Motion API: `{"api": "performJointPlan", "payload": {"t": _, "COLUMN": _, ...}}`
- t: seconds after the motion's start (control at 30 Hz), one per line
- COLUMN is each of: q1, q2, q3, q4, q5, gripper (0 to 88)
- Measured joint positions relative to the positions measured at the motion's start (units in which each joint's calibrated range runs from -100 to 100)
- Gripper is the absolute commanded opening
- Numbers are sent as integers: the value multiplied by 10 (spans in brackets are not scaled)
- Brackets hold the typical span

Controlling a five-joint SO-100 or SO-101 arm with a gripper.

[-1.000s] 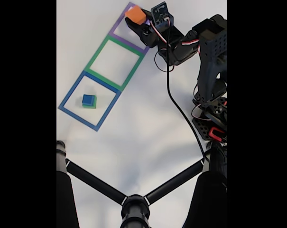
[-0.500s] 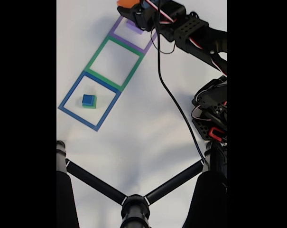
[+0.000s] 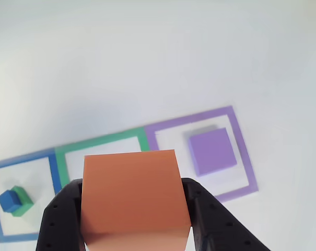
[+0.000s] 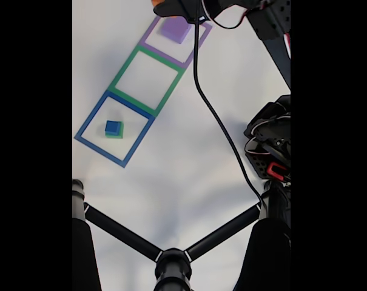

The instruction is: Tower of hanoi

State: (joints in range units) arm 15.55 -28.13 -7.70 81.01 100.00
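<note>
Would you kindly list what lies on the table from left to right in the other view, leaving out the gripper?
Blue frame holding the blue cube on the green block → green frame → purple frame holding the purple block.

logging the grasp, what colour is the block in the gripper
Orange: the block held by the gripper, clearest in the other view.

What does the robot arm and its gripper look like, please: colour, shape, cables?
The gripper has matte black plastic fingers with rounded outlines and rows of small holes. In the fixed view the arm is black too, built of blocky segments, with a red part near its base. A long black cable runs along it, and thin red and white wires show near the top.
</note>
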Motion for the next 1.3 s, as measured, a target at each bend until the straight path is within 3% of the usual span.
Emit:
{"api": "performJointPlan", "payload": {"t": 0.3, "q1": -67, "q2": -55, "q3": -97, "q4": 146, "q5": 0, "gripper": 127}}
{"api": "performJointPlan", "payload": {"t": 0.57, "q1": -108, "q2": -113, "q3": -17, "q4": 145, "q5": 0, "gripper": 127}}
{"api": "performJointPlan", "payload": {"t": 1.0, "q1": -120, "q2": -234, "q3": 455, "q4": -173, "q5": 0, "gripper": 128}}
{"api": "performJointPlan", "payload": {"t": 1.3, "q1": -136, "q2": -238, "q3": 663, "q4": -407, "q5": 0, "gripper": 130}}
